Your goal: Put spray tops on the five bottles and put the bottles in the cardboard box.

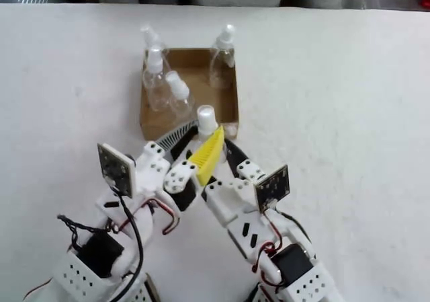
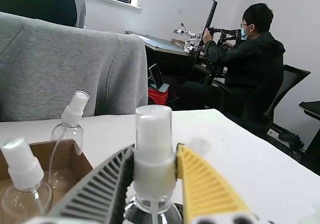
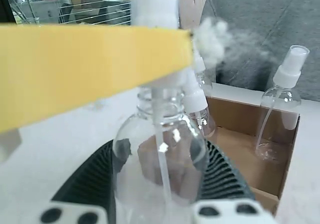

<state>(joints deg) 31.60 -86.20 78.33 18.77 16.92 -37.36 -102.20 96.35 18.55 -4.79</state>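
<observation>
1. Closest in, left pincer (image 2: 154, 171) is gripping the white spray top (image 2: 153, 134) at its collar, between its grey and yellow fingers (image 2: 205, 184).
2. Under that top, the clear fifth bottle (image 3: 175, 134) is sitting right at the near wall of the cardboard box (image 1: 151, 126); whether it is resting on the worktop (image 1: 336, 114) I cannot tell.
3. Right pincer (image 3: 161, 174) is hugging that bottle's body between black ribbed fingers.
4. Four capped bottles (image 1: 156, 80) are already standing in the box.
5. Judging from this, the last top is being fitted. Next it is needing a firm seat on the neck, then a lift over the wall into the box's free space.
</observation>
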